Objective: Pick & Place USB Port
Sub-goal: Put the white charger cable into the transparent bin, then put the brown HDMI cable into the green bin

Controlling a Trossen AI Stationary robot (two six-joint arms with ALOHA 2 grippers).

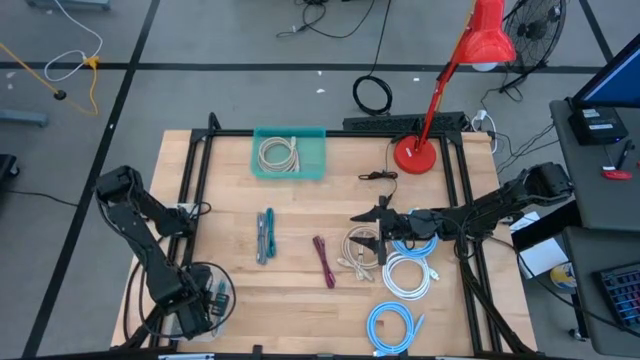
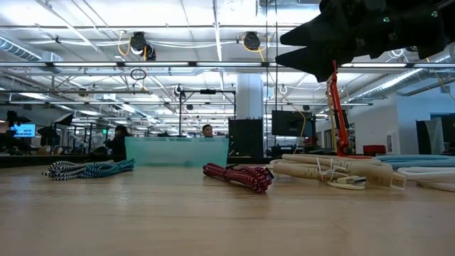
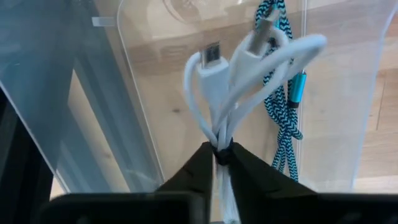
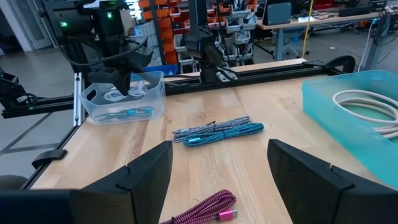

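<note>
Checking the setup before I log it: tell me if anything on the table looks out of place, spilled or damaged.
Nothing stands out. The coiled cables lie bundled on the table, one beige cable sits in the teal bin, and the left tool holds a white cable inside the clear bin with a blue braided cable. The right tool hangs open.

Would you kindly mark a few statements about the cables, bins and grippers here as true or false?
1. The left gripper is over the clear bin. True.
2. It grips a red cable. False: its jaws pinch a white cable.
3. The right gripper has its jaws shut. False: they stand wide open, holding nothing.
4. The teal bin holds a coiled cable. True.
5. The red lamp stands at the table's left edge. False: it stands at the far right.
</note>
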